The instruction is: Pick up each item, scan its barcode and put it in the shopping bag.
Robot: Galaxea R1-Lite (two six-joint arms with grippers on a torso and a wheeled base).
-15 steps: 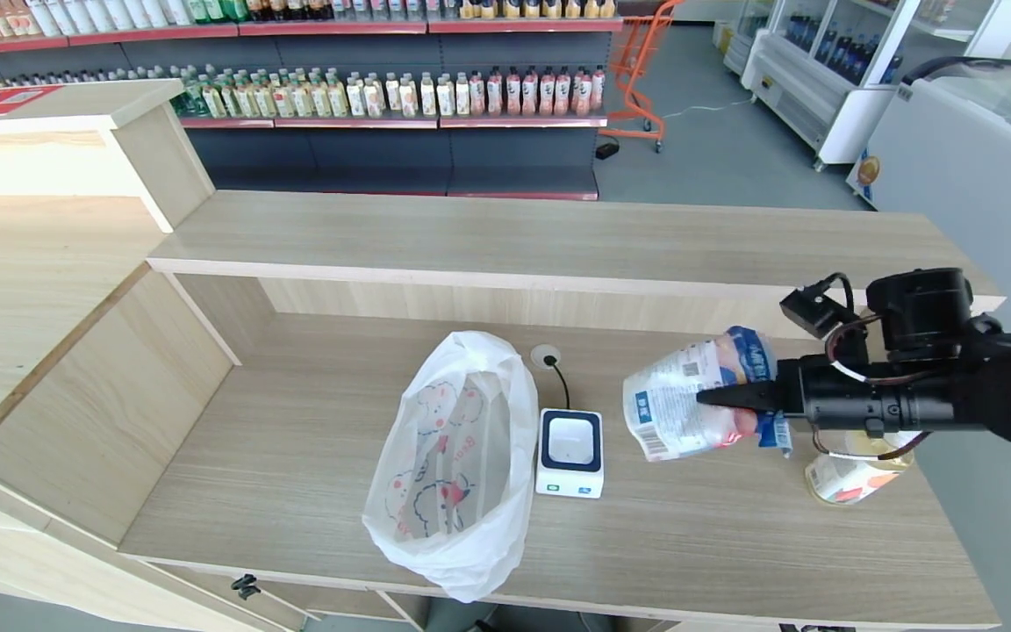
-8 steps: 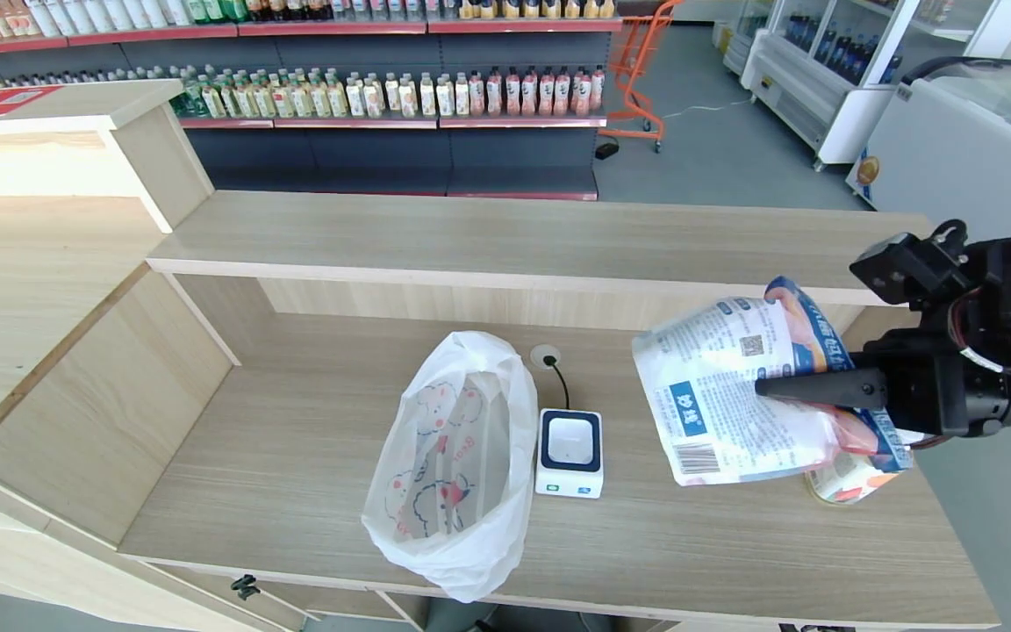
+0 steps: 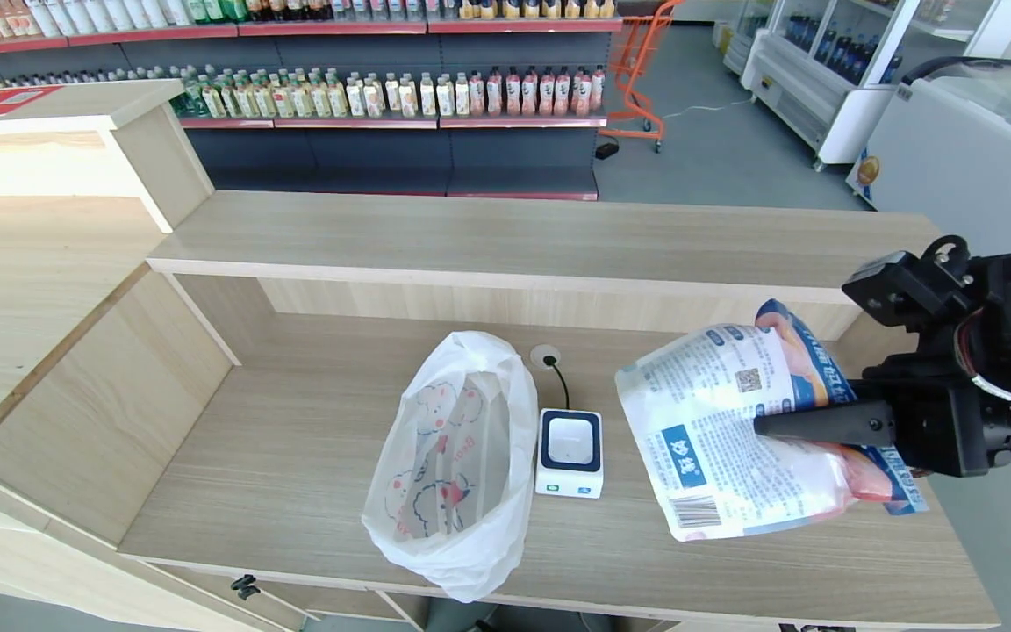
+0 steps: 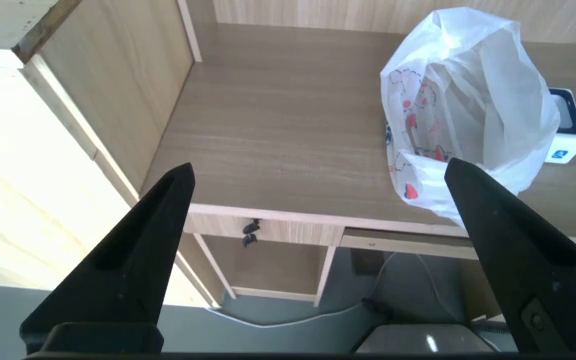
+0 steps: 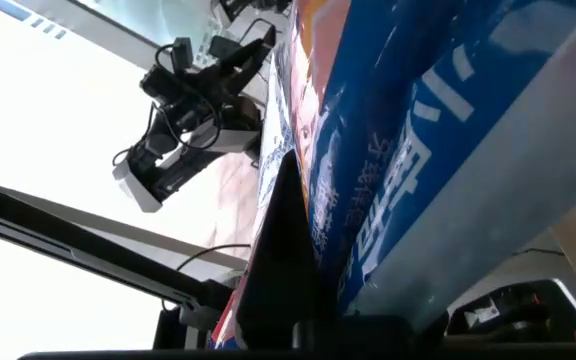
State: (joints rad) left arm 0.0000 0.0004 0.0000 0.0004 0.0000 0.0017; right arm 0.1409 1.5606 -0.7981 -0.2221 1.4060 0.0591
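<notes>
Right tool (image 3: 769, 427) clamped on a snack pouch (image 3: 716, 439), held above the desk (image 3: 295, 474), barcode side facing up. Scanner (image 3: 570, 449) sits past the tool's tip, lower, near the pouch's edge. Open shopping bag (image 3: 453, 456) is just beyond the scanner. Left tool (image 4: 320, 175) has fingers wide apart over the desk's front edge.

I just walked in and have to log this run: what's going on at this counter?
The right claw holds a pouch in the air over the counter, to the right of the scanner. The pouch's barcode faces up, not down at the scanner. The bag stands open left of the scanner. The left claw is open and holds nothing.
</notes>
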